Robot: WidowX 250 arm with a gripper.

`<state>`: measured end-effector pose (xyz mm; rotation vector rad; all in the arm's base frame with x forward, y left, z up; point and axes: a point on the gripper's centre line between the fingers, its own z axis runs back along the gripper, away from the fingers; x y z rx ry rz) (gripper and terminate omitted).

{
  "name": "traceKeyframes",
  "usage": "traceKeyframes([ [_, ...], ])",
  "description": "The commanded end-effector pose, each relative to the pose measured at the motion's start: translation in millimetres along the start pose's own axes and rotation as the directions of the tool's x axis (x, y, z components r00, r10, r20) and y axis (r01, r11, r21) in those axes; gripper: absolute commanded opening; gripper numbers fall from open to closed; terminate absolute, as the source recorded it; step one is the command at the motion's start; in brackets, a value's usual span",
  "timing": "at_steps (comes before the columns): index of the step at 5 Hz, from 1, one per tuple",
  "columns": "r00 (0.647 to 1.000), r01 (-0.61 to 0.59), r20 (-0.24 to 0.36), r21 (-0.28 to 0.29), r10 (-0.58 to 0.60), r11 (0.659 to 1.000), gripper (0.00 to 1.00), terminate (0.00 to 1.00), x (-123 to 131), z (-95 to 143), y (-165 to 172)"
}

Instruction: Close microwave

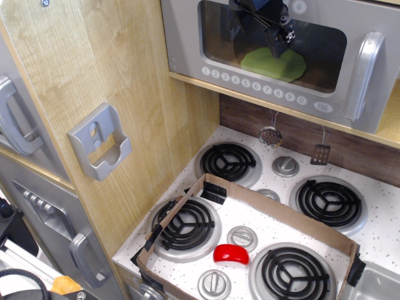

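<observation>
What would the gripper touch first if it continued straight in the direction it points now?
Probably the microwave door: the gripper points down in front of its clear window, where a green disc shows. Depth is unclear from this single view.

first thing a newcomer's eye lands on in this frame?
Probably the black claw at the top, in front of the microwave window, with a green disc behind the glass. Next, the red object low in the frame, between the stove burners and inside a cardboard frame.
</observation>
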<state>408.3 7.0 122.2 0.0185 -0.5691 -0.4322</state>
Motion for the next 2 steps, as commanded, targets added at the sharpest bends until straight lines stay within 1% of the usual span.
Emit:
traceKeyframes([
  [1,0.998,0.011,0.053,0.03,-0.012,1.0,1.0,0.0,22.5,24.9,5.9],
  [2,0.998,0.011,0.053,0.03,-0.012,1.0,1.0,1.0,22.5,24.9,5.9],
])
